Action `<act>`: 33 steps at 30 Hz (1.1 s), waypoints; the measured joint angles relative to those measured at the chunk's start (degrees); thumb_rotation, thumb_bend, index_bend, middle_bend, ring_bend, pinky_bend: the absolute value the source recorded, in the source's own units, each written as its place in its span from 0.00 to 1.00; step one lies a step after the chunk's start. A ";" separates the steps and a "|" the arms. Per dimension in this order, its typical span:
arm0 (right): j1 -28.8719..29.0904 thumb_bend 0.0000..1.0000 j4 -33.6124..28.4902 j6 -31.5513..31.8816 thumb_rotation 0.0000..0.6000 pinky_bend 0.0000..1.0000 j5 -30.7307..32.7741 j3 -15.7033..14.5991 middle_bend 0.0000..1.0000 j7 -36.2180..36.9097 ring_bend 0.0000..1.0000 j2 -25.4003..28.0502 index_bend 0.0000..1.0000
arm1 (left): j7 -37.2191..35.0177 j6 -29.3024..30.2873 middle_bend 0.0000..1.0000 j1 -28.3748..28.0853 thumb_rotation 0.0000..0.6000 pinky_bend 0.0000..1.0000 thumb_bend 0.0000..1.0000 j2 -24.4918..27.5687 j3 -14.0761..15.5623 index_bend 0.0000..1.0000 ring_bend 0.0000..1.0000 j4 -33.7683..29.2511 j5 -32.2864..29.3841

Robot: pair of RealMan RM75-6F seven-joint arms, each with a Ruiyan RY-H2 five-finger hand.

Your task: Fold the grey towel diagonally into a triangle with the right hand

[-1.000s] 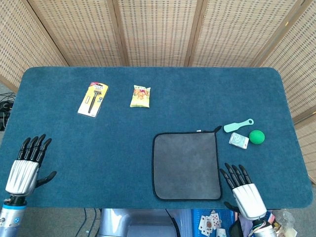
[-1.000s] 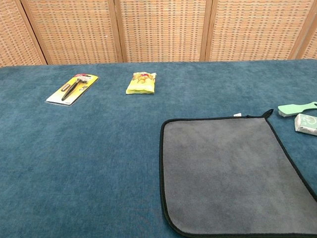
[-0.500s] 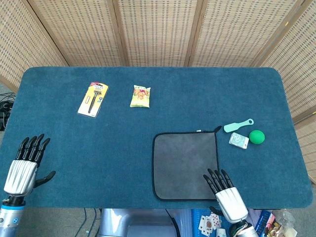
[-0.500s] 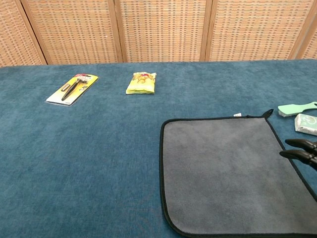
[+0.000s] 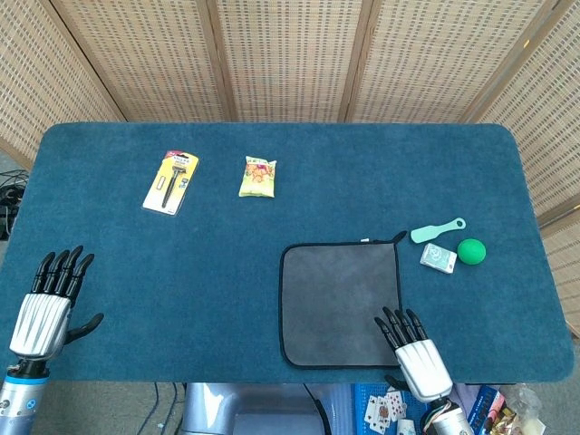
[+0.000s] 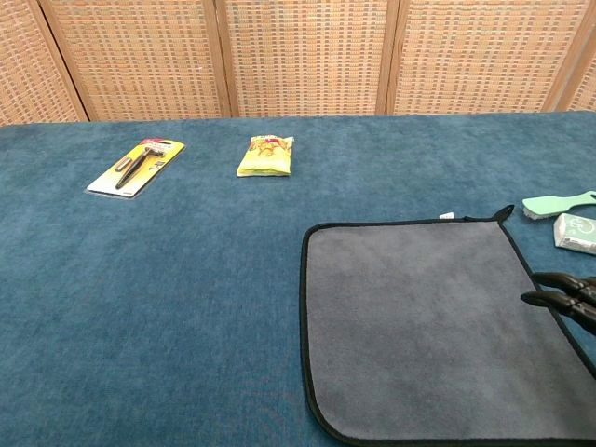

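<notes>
Over near-right towel corner: right hand (image 5: 415,349), fingers (image 6: 559,289) apart, holding nothing.
Grey towel (image 5: 340,304) flat on bench (image 5: 272,154); no fold; left hand (image 5: 45,304) spread, well apart.

The grey towel (image 6: 424,321) is lying flat and unfolded on the blue worktop (image 6: 186,298), its black-trimmed edge showing all round. At the towel's right edge, the dark fingertips (image 6: 549,298) of the right robot hand (image 6: 570,296) are reaching in from the frame's side, sitting over the border; contact cannot be told. Beyond the towel's far right corner, a mint-green brush (image 6: 557,204) and a small pale box (image 6: 576,233) are lying close together. Well to the towel's far left, a yellow snack packet (image 6: 265,155) and a carded razor (image 6: 137,167) are resting apart.
</notes>
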 measured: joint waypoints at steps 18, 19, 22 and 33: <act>0.77 0.03 3.38 -1.36 1.00 0.00 2.67 0.95 0.00 0.65 0.00 -1.97 0.05 | -0.19 -0.33 0.00 -0.12 1.00 0.00 0.16 0.18 0.06 0.00 0.00 -0.16 0.06; 0.79 0.03 3.52 -1.48 1.00 0.00 2.85 0.98 0.00 0.60 0.00 -2.04 0.05 | -0.20 -0.40 0.00 -0.14 1.00 0.00 0.16 0.17 0.07 0.00 0.00 -0.16 0.04; 0.82 0.03 4.01 -1.65 1.00 0.00 3.45 1.13 0.00 0.63 0.00 -2.22 0.05 | -0.42 -0.38 0.00 -0.14 1.00 0.00 0.16 0.20 0.08 0.00 0.00 -0.15 0.03; 1.04 0.03 4.50 -1.25 1.00 0.00 4.28 1.64 0.00 0.86 0.00 -2.24 0.05 | -0.48 -0.21 0.00 -0.10 1.00 0.00 0.17 0.20 0.20 0.00 0.00 -0.15 0.30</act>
